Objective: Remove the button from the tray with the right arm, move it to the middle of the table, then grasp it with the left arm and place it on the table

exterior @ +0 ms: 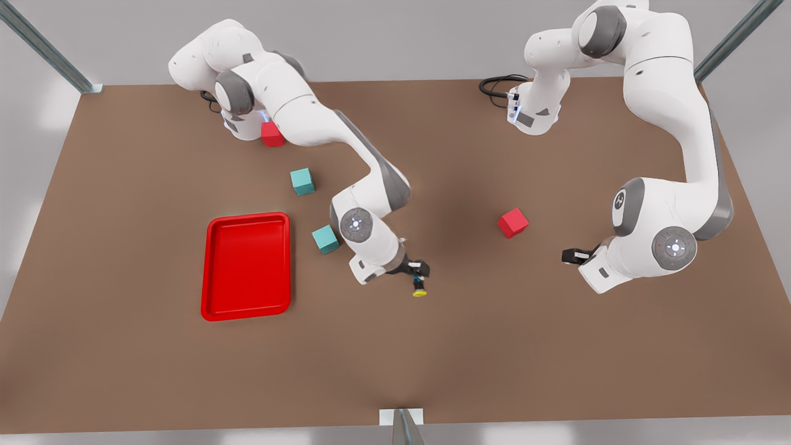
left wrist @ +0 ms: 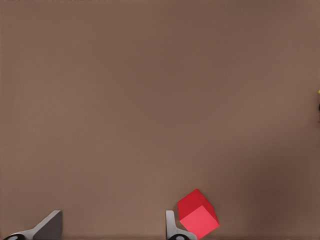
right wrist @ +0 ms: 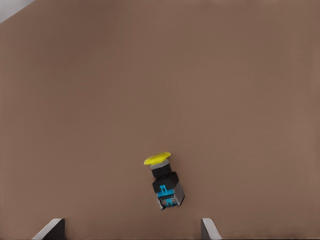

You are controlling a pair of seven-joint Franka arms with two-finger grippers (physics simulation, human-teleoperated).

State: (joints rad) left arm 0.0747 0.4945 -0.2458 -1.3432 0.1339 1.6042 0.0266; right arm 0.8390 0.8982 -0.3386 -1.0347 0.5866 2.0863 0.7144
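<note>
**Front view: button out, handover due**

The button (exterior: 420, 289) lies tilted on the table (exterior: 154, 371), well apart from the tray (exterior: 213, 309), toward the middle. The right gripper (exterior: 418, 270) hovers over it, fingers spread. The left gripper (exterior: 571, 255), farther from the tray, waits spread too. Next, I judge, the left arm must reach across and pinch it.

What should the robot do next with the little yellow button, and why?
Probably the left gripper should slide toward the button. The right gripper is open just above the button and not clamping it, near the table's middle. The left gripper is open too, and waits off to the side by a red cube.
</note>
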